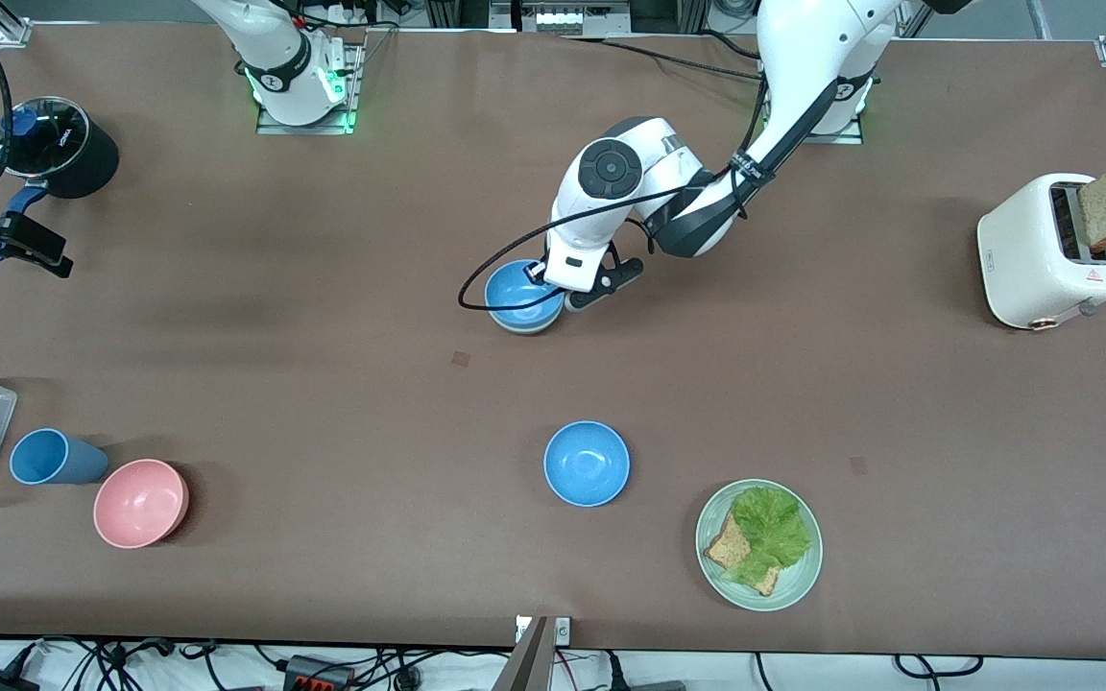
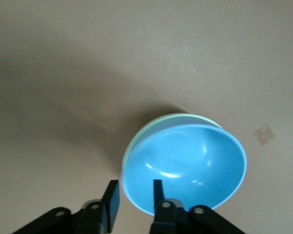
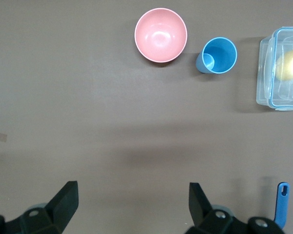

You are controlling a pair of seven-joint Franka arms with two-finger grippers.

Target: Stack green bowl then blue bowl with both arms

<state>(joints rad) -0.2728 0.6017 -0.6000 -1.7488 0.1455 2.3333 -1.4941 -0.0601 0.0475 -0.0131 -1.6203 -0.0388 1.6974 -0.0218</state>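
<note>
Blue bowl [image 1: 519, 293] sits nested in the green bowl [image 2: 158, 121] mid tabletop [image 1: 323, 384], w/ only the green rim showing. Left gripper [image 2: 133, 197] is at the blue bowl's edge, jaws slightly apart astride the rim, not pinching it. Right gripper [image 3: 132, 202] waits above the tabletop's right-arm end, jaws wide open, empty

my left gripper [image 1: 553, 288] at blue bowl's [image 1: 519, 293] rim | bowl nested in green bowl [image 1: 526, 328] | mid-table [image 1: 323, 384] | second blue bowl [image 1: 587, 464] nearer camera
</note>
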